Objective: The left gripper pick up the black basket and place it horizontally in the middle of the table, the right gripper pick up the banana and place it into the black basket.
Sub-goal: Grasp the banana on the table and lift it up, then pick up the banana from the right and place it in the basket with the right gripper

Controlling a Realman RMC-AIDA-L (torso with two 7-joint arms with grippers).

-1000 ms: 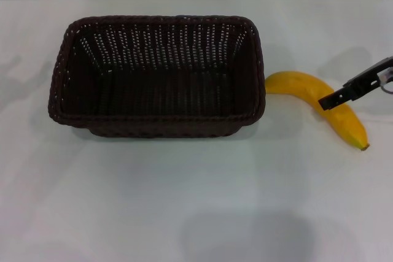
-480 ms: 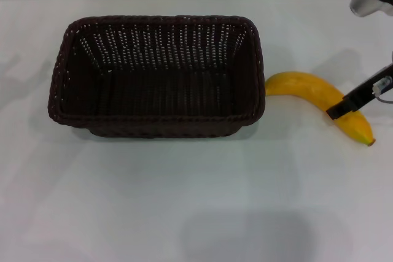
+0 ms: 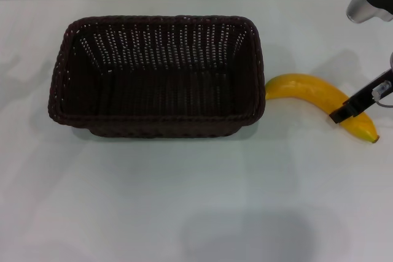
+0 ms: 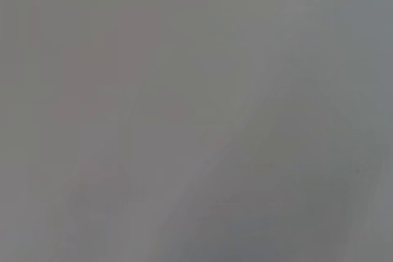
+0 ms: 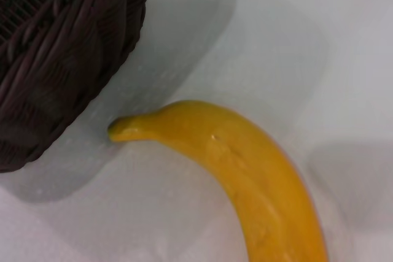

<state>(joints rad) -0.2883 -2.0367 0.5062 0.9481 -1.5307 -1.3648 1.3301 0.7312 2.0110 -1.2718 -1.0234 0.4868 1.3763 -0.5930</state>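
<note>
One white table point(image 3: 184, 200) fills nearly everything in sight, plain and a little glossy, with a grey strip of wall along its far edge. On it the black basket point(image 3: 156, 75) sits lengthwise across the middle, slightly toward the robot's left, open side up and with nothing inside; light shows through its slatted walls. Just beside the basket's right end lies the banana point(image 3: 313, 93), flat on the table, its stem tip nearly at the basket wall though I cannot tell if they touch, its body curving away toward the right edge and ending in a small brown tip. From the right wrist camera the banana point(image 5: 245, 176) and a corner of the basket point(image 5: 61, 47) look close together, with a sliver of table between stem and wicker. The right gripper point(image 3: 344, 112) comes in from the right side, one slim black finger lying across the banana near its far end, a silver part of the arm higher up. Only that one finger shows, so I cannot tell whether the fingers are spread or pressed together. The left gripper is nowhere in sight; its wrist camera gives only blank grey. No writing or labels can be read anywhere.
</note>
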